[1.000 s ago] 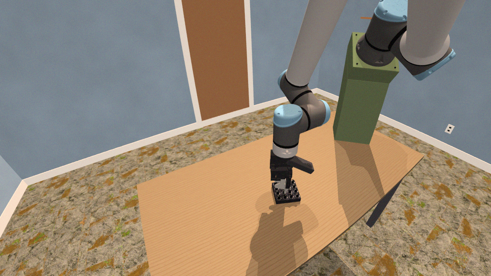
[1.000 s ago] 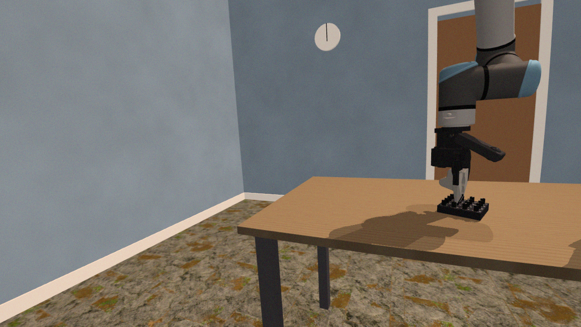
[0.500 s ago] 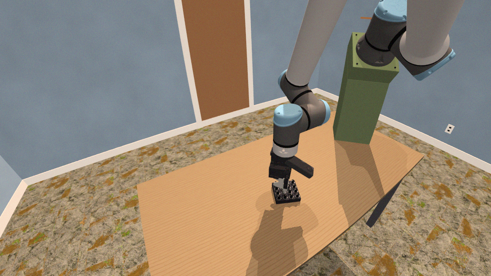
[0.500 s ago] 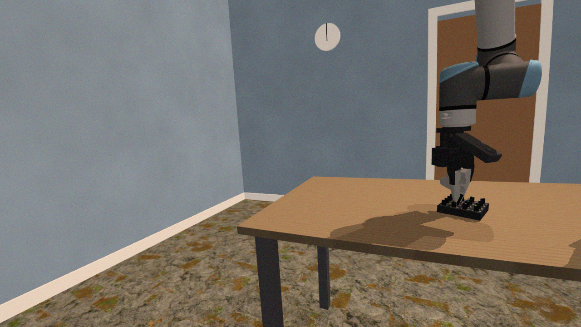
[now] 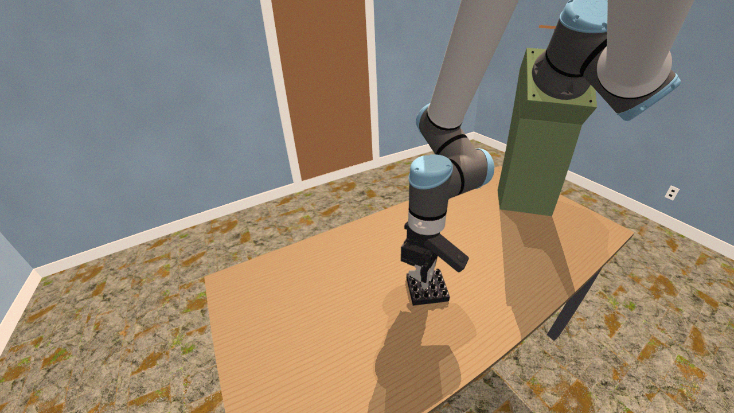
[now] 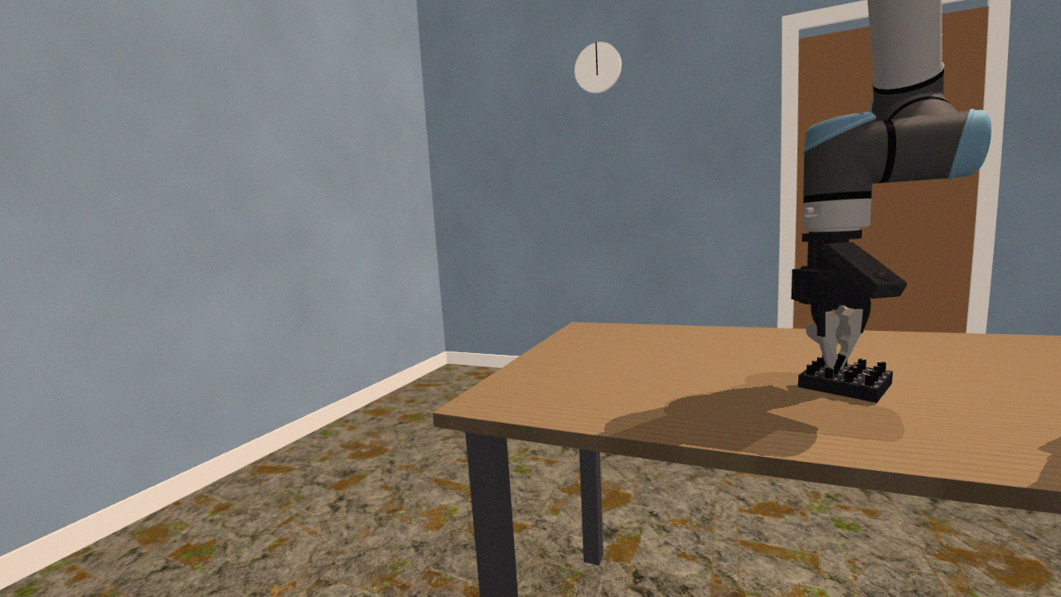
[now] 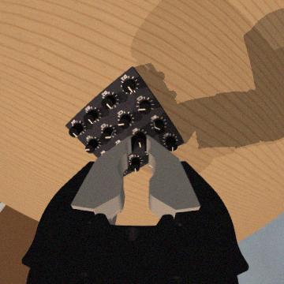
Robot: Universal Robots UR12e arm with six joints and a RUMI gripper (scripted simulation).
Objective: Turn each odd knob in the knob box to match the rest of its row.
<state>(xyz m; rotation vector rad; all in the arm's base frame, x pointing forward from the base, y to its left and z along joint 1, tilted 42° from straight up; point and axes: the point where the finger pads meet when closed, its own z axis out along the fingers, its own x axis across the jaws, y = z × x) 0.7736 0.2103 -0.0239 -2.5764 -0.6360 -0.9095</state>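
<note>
Door of flat brown panel in a white frame (image 5: 323, 92) (image 6: 919, 245) is standing against the blue wall, left of the arm in the top view. Next rightward, wood-grain rectangular table (image 5: 308, 297) (image 6: 593, 371) (image 7: 59, 59) is carrying the black square knob box (image 5: 430, 301) (image 6: 838, 390) (image 7: 135, 76), which is lying flat on it, directly below the wrist of the grey arm with light-blue caps (image 5: 472, 56) (image 6: 905, 44). Black two-jaw gripper with grey fingers (image 5: 425, 285) (image 6: 836, 365) is pointing down, its fingertips clamping on one black knob with a white pointer line (image 6: 840, 362) (image 7: 139, 139). Wrist view: box is sitting at a slant. Leftmost, the row along its upper-left edge is showing four knobs, all with lines aiming down and right. Next row in is also showing four, lines aiming roughly left. Held knob is standing in the third row; fingers are hiding part of that row and the last. Labels are reading too small to match to rows. Further right in the top view, tall green pedestal (image 5: 538, 159) is supporting the arm, and white outlet plate (image 5: 671, 193) is showing on the right-hand wall.
</note>
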